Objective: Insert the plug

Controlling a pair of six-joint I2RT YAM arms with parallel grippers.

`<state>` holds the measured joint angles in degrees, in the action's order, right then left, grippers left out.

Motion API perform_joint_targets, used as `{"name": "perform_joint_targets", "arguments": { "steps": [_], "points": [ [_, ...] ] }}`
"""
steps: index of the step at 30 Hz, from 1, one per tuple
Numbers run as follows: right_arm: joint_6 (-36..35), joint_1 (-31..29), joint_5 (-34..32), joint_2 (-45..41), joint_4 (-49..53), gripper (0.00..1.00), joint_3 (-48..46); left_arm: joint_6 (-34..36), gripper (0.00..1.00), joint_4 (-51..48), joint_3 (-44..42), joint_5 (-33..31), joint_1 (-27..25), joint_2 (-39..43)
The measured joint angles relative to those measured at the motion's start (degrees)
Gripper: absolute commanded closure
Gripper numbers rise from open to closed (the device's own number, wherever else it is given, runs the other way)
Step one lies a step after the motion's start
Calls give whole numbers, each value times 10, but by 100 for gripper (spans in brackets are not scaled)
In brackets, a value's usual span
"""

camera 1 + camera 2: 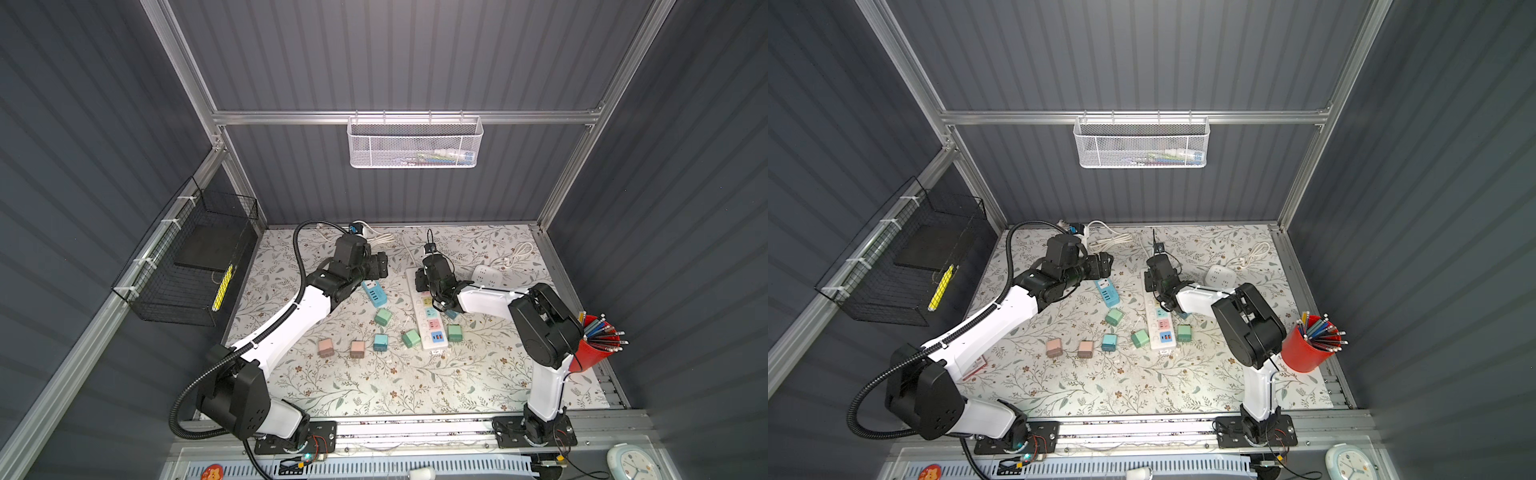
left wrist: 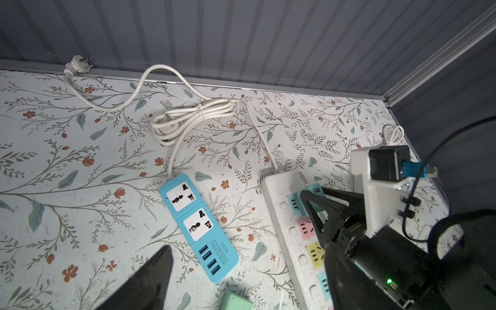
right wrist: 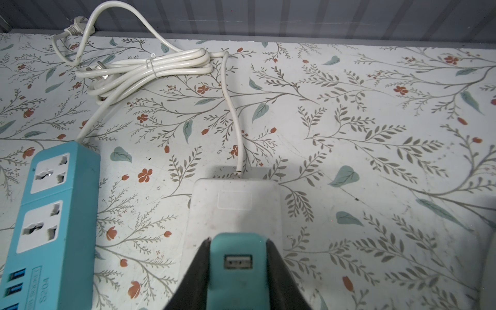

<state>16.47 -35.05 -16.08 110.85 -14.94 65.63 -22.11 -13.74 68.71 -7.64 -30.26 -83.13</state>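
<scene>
– Two grippers in play: right gripper (image 3: 237,243) clamped on the teal USB plug (image 3: 237,279), at the white power strip's (image 3: 236,204) cord end.
– Left gripper (image 1: 380,266) (empty) hangs spread, near the blue power strip (image 1: 374,293).

In the right wrist view the plug (image 3: 237,271) runs off the frame edge with its prongs unseen, and it hides the part of the white strip (image 3: 236,206) beneath it (whether it is seated cannot be told). In both top views the right gripper (image 1: 420,284) covers it. The contents of the basket (image 1: 413,143) blur behind mesh.
</scene>
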Motion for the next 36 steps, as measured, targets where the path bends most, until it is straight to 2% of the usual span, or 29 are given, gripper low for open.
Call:
{"name": "perform_joint_targets", "arguments": {
  "steps": [36],
  "points": [
    [1, -10, -20, 4, -67, 87, -30, 0, 11, 0, 0, 0, 0, 0]
  ]
}}
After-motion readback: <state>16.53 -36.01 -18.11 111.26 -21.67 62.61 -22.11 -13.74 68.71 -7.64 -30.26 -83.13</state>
